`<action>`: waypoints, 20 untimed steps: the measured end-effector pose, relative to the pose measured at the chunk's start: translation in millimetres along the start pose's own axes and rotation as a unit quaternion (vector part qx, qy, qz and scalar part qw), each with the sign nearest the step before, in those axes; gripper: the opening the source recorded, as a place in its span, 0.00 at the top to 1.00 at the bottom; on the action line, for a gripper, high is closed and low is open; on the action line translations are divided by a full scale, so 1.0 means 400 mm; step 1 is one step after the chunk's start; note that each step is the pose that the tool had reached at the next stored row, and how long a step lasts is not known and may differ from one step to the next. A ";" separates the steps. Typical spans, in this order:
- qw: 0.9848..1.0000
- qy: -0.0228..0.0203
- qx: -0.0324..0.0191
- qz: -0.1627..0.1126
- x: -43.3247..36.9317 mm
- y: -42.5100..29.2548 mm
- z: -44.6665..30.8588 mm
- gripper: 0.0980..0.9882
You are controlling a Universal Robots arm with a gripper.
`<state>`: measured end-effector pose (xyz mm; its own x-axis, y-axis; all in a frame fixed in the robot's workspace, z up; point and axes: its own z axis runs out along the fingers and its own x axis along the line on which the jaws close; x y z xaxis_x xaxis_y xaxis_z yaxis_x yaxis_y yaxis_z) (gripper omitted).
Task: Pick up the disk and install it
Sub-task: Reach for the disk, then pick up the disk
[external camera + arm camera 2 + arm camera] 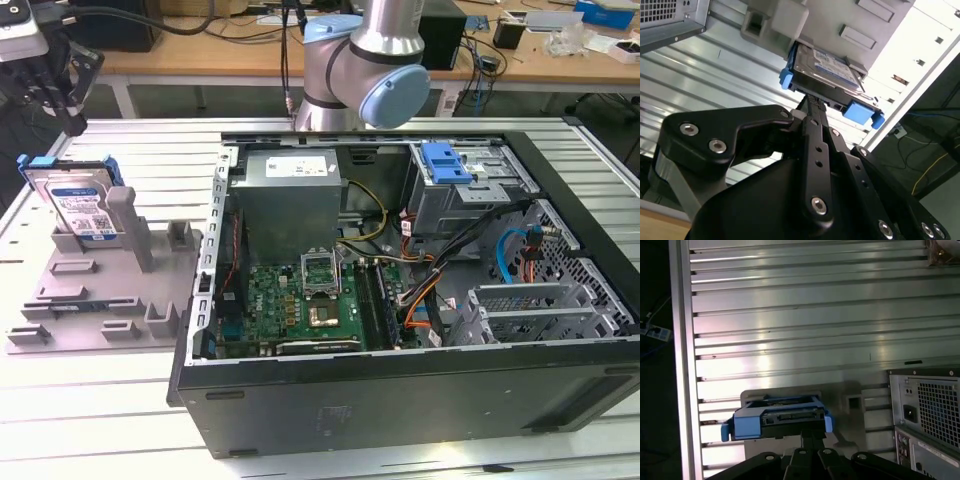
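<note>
tool (811, 101), clenched and empty, hangs just short of the disk (827, 70) propped on a grey stand (110, 300).

The flat silver hard drive (78, 205) with a blue-and-white label has a bright blue frame. It leans on a grey stand (100, 300), label up.

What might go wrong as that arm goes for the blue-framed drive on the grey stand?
The tool hangs close to the disk, which leans in a grey stand; coming in skewed might knock it loose or catch its blue bracket. Loose cables inside the open computer case might snag it.
</note>
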<state>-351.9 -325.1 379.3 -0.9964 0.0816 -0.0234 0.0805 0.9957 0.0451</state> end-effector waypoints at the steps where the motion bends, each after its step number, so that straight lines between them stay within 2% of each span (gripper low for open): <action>1: 1.000 0.000 0.000 0.000 0.000 0.000 0.000 0.99; 15: 1.000 0.000 0.000 -0.002 0.001 0.000 0.001 0.99; 17: 1.000 0.001 0.000 -0.017 0.002 0.000 0.001 0.99; 20: 0.999 0.004 -0.001 -0.051 0.002 0.000 0.002 0.99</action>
<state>-352.6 -325.1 378.6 -0.9996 -0.0208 -0.0207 -0.0217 0.9987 0.0455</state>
